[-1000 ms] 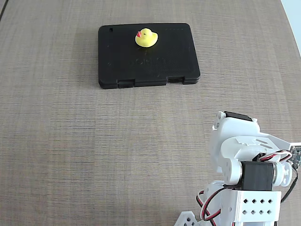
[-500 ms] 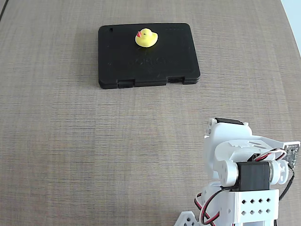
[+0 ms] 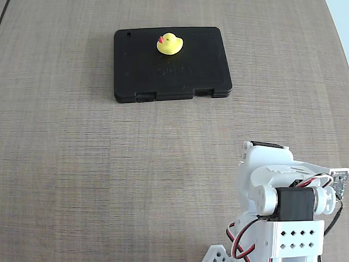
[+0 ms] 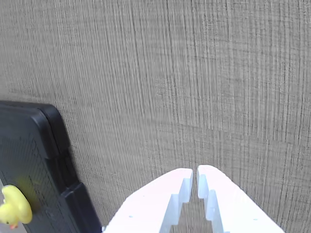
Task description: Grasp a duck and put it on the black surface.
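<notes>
The small yellow duck (image 3: 170, 44) with a red-orange beak sits upright on the flat black case (image 3: 202, 65), near its far edge, in the fixed view. The white arm is folded back at the lower right of that view, far from the case; its fingers do not show there. In the wrist view my gripper (image 4: 195, 175) is shut and empty, its two white fingertips nearly touching above bare table. The duck (image 4: 14, 207) and the black case (image 4: 43, 160) show at the lower left edge of the wrist view.
The table (image 3: 109, 174) is a grey-brown woven-look surface. The arm's white base with black servo and red wires (image 3: 289, 218) fills the lower right corner of the fixed view. A pale edge shows at the far top right.
</notes>
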`<state>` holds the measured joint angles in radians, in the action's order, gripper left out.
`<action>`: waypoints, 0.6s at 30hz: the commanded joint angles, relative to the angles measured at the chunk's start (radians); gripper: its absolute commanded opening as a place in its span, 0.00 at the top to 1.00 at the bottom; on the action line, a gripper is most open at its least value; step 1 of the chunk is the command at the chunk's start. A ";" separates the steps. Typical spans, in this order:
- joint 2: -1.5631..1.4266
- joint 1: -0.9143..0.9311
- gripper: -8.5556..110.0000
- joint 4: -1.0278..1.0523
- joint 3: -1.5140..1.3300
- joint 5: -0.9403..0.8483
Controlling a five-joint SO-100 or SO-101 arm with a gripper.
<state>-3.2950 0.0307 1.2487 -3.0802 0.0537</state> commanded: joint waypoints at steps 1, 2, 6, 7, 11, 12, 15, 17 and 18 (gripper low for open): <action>-0.067 0.038 0.93 0.005 0.025 0.006; -0.067 0.038 0.93 0.005 0.025 0.005; -0.067 0.037 0.93 0.005 0.025 0.003; -0.067 0.037 0.93 0.005 0.025 0.000; -0.067 0.038 0.93 0.005 0.025 0.000; -0.067 0.046 0.93 0.005 0.025 0.005; -0.067 0.051 0.93 0.005 0.025 0.006; -0.067 0.051 0.93 0.005 0.025 0.006; -0.067 0.051 0.93 0.005 0.025 0.006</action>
<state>-3.2950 0.0690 1.2487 -3.0802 0.0537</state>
